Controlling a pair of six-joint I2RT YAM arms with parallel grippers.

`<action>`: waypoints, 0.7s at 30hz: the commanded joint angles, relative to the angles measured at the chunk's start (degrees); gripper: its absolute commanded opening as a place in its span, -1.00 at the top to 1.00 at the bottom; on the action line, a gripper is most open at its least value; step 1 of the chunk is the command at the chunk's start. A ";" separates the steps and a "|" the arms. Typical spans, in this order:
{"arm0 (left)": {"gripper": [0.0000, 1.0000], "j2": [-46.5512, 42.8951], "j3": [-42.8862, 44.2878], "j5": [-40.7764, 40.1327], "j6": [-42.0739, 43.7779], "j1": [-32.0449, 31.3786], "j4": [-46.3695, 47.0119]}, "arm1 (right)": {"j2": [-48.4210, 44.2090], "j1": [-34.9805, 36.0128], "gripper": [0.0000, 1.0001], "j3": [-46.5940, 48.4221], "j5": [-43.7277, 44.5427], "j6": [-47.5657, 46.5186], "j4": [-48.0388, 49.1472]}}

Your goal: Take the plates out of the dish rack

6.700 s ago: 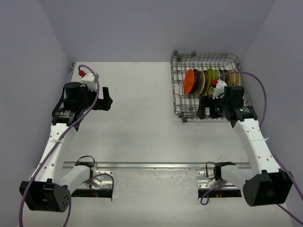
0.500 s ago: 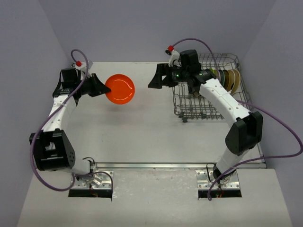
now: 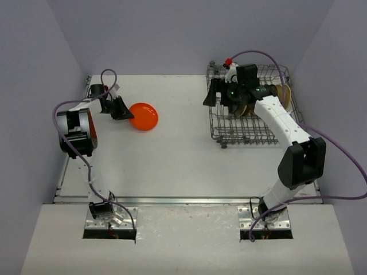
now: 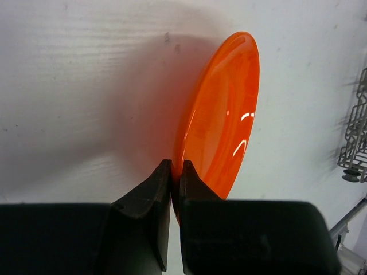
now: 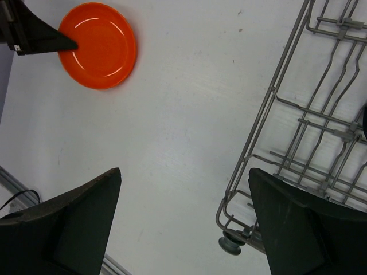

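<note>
An orange-red plate (image 3: 143, 116) hangs low over the table at the left, tilted. My left gripper (image 3: 120, 109) is shut on its near rim, both fingers pinching the edge (image 4: 176, 169). The plate's glossy face (image 4: 221, 126) points right in the left wrist view. The grey wire dish rack (image 3: 229, 134) stands at the back right. Several plates (image 3: 282, 93) stand upright in it, partly hidden by my right arm. My right gripper (image 3: 213, 94) hovers open and empty above the rack's left edge (image 5: 298, 114), with the orange plate (image 5: 97, 46) far off.
Grey walls close in the table on the left, back and right. A metal rail (image 3: 183, 200) runs along the near edge by the arm bases. Purple cables loop around both arms.
The orange-red plate stood in the rack earlier. It has sunk lower at the left in my left gripper. My right gripper has drawn back right, toward the rack.
</note>
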 commanded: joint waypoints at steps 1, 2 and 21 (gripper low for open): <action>1.00 1.39 1.18 3.06 2.44 0.89 0.29 | -2.73 -0.11 -0.83 0.77 2.27 -2.64 0.17; 0.93 1.74 1.04 2.86 3.06 0.89 0.22 | -2.52 -0.18 -0.83 1.12 2.82 -2.98 -0.03; -0.83 -10.47 -2.54 -12.08 8.05 1.28 1.24 | 4.08 -0.99 -0.48 11.45 25.31 -12.56 -7.68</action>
